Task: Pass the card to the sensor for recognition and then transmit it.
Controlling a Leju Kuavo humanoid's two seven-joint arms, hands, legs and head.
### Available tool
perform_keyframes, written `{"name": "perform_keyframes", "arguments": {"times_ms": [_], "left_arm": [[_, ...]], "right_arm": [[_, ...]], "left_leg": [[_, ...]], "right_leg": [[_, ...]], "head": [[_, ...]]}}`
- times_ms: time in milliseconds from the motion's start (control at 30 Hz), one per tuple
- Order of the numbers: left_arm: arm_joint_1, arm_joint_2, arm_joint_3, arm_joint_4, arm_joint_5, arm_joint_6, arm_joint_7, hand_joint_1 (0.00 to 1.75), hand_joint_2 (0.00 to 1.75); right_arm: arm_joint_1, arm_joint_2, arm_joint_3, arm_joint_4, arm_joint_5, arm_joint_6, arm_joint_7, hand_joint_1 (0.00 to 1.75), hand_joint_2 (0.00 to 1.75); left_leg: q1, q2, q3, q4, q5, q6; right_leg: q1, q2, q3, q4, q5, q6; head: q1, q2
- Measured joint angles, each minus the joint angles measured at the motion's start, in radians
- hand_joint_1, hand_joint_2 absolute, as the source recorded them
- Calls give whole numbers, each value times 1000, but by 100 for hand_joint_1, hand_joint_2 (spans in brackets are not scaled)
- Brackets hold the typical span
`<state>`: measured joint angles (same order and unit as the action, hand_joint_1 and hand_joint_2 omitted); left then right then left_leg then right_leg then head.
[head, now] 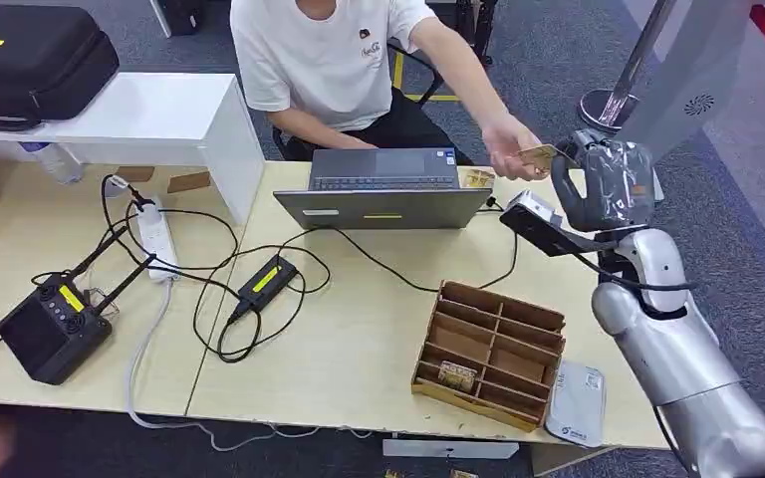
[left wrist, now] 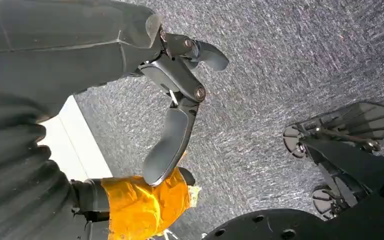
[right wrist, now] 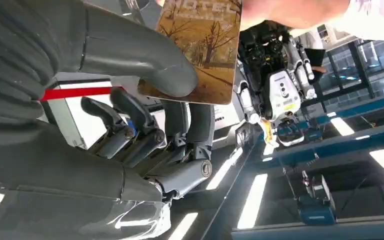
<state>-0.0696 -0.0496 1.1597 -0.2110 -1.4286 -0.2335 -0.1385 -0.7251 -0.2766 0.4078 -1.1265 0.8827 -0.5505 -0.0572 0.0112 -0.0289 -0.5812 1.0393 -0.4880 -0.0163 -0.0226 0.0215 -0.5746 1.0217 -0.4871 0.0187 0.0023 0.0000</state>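
The card (head: 538, 154) sits at the far right of the table (head: 359, 339), lifted above its edge, caught between two holders: the person's hand (head: 506, 149) grips one end while the robot's right hand (head: 603, 179) reaches the other. In the right wrist view the thick thumb lies across the printed face of the card (right wrist: 200, 50) and the darker fingers (right wrist: 130, 130) curl behind it, so the right hand appears clamped on the card. The person has not let go, so this reads as the hand-over step, the card being given across, judging by the task.

The right arm is raised and stretched toward the seated person, probably so it can take the card without their leaning over the laptop (head: 383, 189). A small dark device (head: 543, 224) lies just near of the hand, perhaps the sensor, though that is uncertain.

The left hand (left wrist: 175, 115) hangs over grey carpet, fingers apart and holding nothing; it has no part in this step.

A cardboard divider box (head: 493, 354) stands near right, with one small item in a near compartment.
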Motion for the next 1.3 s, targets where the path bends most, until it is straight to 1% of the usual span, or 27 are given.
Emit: {"name": "perform_keyframes", "arguments": {"times_ms": [233, 500, 633, 767, 833, 933, 1000, 1100, 1133, 1200, 1300], "left_arm": [[0, 0, 0, 0, 0, 0, 0, 0, 175], [0, 0, -1, 0, -7, -9, 0, 0, 175], [0, -1, -7, 0, -1, -13, -20, 0, 175], [0, -1, -7, 0, 3, -2, -18, 0, 175], [1, -1, -7, 0, 5, 7, -12, 0, 175], [4, -1, -7, 0, 6, 50, -23, 0, 175], [6, 1, -7, 0, 8, 100, -61, 0, 175], [16, 8, -23, 0, -14, 173, -178, 0, 175], [17, 11, -26, 0, -15, 180, -192, 0, 175], [17, 16, -29, 0, -15, 180, -193, 0, 175], [17, 18, -34, 0, -13, 179, -192, 0, 175]], "right_arm": [[3, 0, -5, -5, 0, 1, 0, 175, 175], [18, 0, -20, -8, -5, 10, -16, 175, 175], [29, 0, -27, -9, -6, 8, -21, 175, 175], [54, -14, -46, -22, -21, 0, -26, 175, 175], [74, -32, -61, -35, -32, -10, -33, 175, 175], [134, -74, -100, -75, -40, -20, -41, 175, 175], [209, -122, -155, -127, -48, -27, -48, 175, 175], [346, -185, -268, -210, -98, -29, -91, 175, 175], [399, -198, -311, -237, -114, -27, -108, 175, 175], [474, -216, -390, -283, -132, -23, -133, 175, 175], [534, -232, -460, -325, -132, -15, -143, 175, 175]], "left_leg": [[0, 0, 0, 0, 0, 0], [0, 0, 0, 0, 0, 0], [0, 0, 0, 0, 0, 0], [0, 0, 0, 0, 0, 0], [0, -1, 0, 0, 0, 0], [0, -2, 0, 1, 0, 0], [0, -6, -1, 1, -1, 1], [0, -7, -3, 1, -2, 2], [0, -8, -4, 0, -2, 2], [0, -6, -5, 0, -3, 3], [0, -3, -4, 0, -3, 3]], "right_leg": [[0, 0, 0, 0, 0, 0], [0, 0, 0, 0, 0, 0], [0, 0, 0, 0, 0, 0], [0, 0, 0, 0, 0, 0], [0, -1, 0, -1, 0, 0], [0, -2, 0, -2, 0, 0], [0, -6, 1, -3, -1, 1], [0, -8, 1, -4, -1, 1], [0, -9, 1, -4, -1, 1], [0, -8, 1, -4, -1, 1], [0, -5, 0, -4, -1, 1]], "head": [[0, 0], [0, 0], [0, 0], [0, 0], [0, 0], [0, 0], [0, 0], [0, 0], [0, 0], [0, 0], [0, 0]]}}
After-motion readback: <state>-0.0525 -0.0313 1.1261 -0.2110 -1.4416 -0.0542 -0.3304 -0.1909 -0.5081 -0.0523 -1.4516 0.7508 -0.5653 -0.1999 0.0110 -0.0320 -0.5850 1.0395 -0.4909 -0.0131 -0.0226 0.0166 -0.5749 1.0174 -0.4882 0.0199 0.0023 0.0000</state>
